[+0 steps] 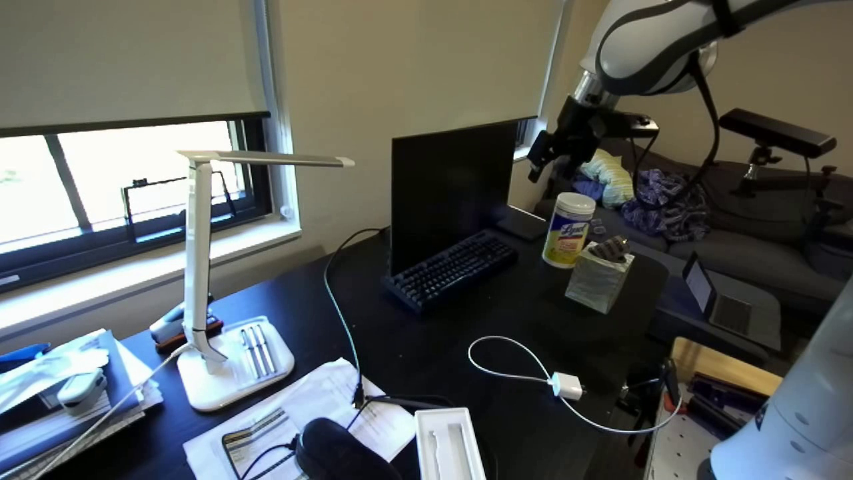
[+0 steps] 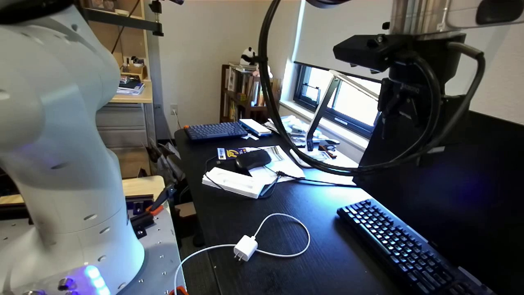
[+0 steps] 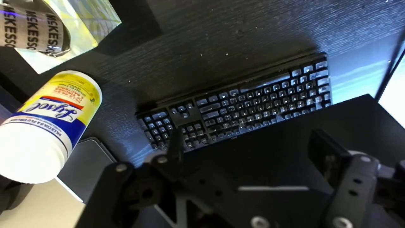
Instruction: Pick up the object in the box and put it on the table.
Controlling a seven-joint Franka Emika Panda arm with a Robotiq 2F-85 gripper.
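Observation:
The box (image 1: 593,283) is a small grey-beige square container on the black table (image 1: 413,360), near its far right end in an exterior view. The object (image 1: 611,249), a clear roll lettered "MCKESSON", sticks out of the box's top. In the wrist view the roll (image 3: 31,30) and part of the box (image 3: 95,19) are at the upper left, cut by the edge. My gripper (image 3: 250,144) is open and empty, its fingers wide apart, high over the keyboard and monitor side. It also shows in an exterior view (image 1: 553,163), above and left of the box. The box is out of view in an exterior view.
A Lysol wipes canister (image 1: 568,230) stands right beside the box. The monitor (image 1: 453,193) and keyboard (image 1: 453,267) are below and near the gripper. A white charger with cable (image 1: 566,385) lies on the table. A desk lamp (image 1: 200,267) and papers (image 1: 300,413) are farther off.

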